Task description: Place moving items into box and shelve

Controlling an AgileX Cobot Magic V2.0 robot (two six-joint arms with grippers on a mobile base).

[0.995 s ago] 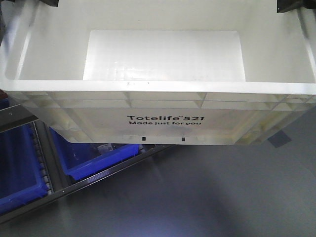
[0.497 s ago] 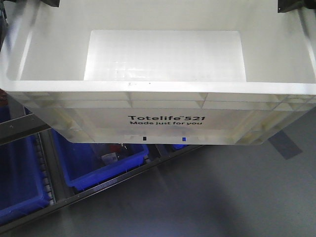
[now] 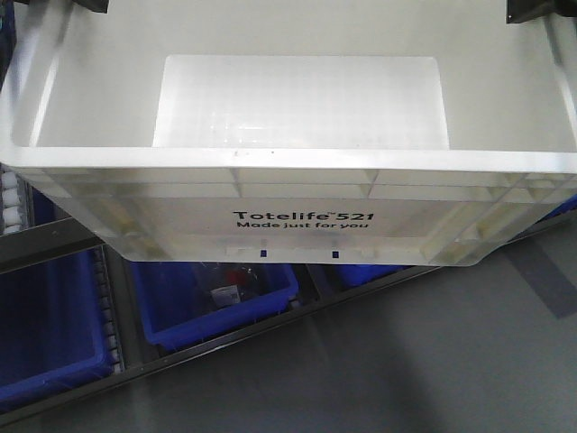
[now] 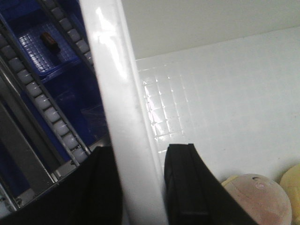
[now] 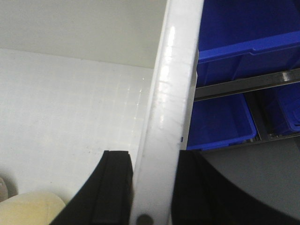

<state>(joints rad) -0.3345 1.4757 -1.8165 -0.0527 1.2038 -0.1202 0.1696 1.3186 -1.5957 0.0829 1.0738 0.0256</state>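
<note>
- Grey floor fills the right and lower part of the front view. A metal shelf frame runs across the left side.
- Blue bins sit in that frame, side by side. The middle one holds small packaged items, too small to identify.
- The white box hangs above the bins and floor. Its open top faces up.
- Its long axis runs left to right across the front view. The long wall printed "Totelife 521" is the near one in that view, with the text upright.
- The box floor is a pale moulded grid, bare across its middle.
- My left gripper is clenched on the left end wall. One black finger is inside the box and the other is outside, both against the wall.
- My right gripper is clenched on the right end wall the same way, one finger inside and one outside.
- A pink round plush lies on the box floor just beside my left inner finger.
- A yellow plush lies on the box floor near my right inner finger. I cannot tell whether the yellow edge beside the pink plush is the same item.
- A roller track with more blue bins passes outside the left wall.
</note>
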